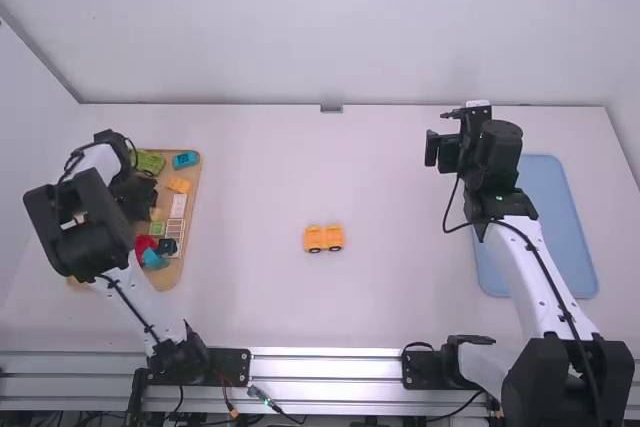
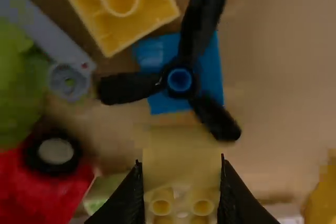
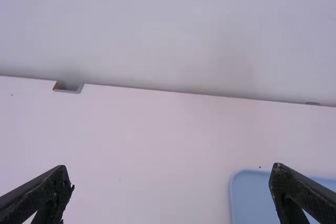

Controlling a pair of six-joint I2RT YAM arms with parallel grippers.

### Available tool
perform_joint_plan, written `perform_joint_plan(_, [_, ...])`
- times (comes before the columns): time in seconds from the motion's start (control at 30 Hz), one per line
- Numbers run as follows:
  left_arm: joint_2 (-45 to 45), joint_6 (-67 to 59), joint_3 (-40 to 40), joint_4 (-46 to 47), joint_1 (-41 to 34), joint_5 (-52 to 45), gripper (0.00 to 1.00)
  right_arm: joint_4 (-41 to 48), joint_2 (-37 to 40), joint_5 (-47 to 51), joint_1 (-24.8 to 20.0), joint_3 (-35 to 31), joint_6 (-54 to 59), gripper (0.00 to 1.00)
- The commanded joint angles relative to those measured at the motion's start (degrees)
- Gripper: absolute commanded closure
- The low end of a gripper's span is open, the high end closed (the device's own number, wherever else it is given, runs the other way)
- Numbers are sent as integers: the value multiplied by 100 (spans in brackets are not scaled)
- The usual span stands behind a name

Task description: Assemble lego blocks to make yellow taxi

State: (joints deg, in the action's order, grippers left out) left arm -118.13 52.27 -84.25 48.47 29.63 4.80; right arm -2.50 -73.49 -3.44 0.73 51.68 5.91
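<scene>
Before a pale wall, on a white table [image 1: 400, 307]: near the middle, upright on black wheels, an orange-yellow car body [image 1: 323, 238]. Well apart, over the tan tray [image 1: 166, 278] of loose pieces, a pale yellow block [image 2: 182, 171] pinched between the closed-in fingers of the left gripper [image 2: 181, 164]. Farther out, beside the blue tray [image 1: 560, 217], the right gripper [image 3: 172, 167], wide apart and empty. Probably at the fetching step; next, lift clear, carry to the car body, align and press straight down.
</scene>
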Motion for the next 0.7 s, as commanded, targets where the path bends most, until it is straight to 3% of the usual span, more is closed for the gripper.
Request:
perform_joint_plan(0.0, [-44, 675, -525, 433, -48, 87, 98, -15, -35, 7, -4, 227, -7, 1])
perform_joint_plan(0.17, [-13, 988, -1130, 1176, -245, 61, 98, -7, -35, 7, 50, 227, -9, 1])
perform_joint_plan(0.3, [70, 1010, -1158, 1257, -586, 105, 98, -22, -35, 9, 48, 227, -7, 1])
perform_joint_plan(0.67, [551, 3416, -678, 1749, -2806, 933, 97, 2, -35, 9, 46, 227, -7, 1])
